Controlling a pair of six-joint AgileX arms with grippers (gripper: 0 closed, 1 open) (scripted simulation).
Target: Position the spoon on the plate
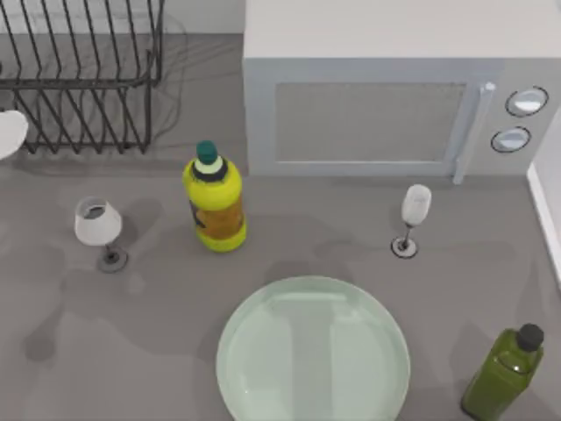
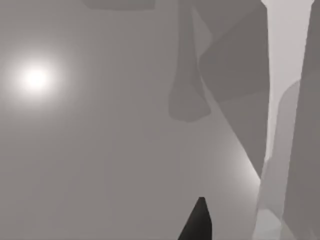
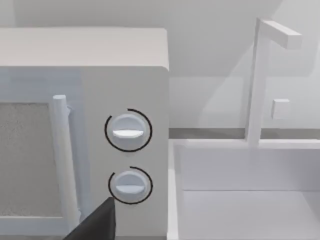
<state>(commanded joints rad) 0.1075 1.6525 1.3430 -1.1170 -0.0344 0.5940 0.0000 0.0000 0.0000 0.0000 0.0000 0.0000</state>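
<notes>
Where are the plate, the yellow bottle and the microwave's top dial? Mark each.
plate point(image 1: 263, 386): top view, bare glass left of centre.
yellow bottle point(image 1: 216, 206): top view, middle of its body.
top dial point(image 3: 128, 130): right wrist view, centre of the knob.

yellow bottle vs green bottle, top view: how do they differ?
The yellow bottle is bright yellow, fat and rounded, with a green cap and an orange label; the green bottle is dark olive, slimmer, with a black cap. The yellow one stands behind the plate, left of centre; the green one at the table's front right. Both stand capped.
</notes>
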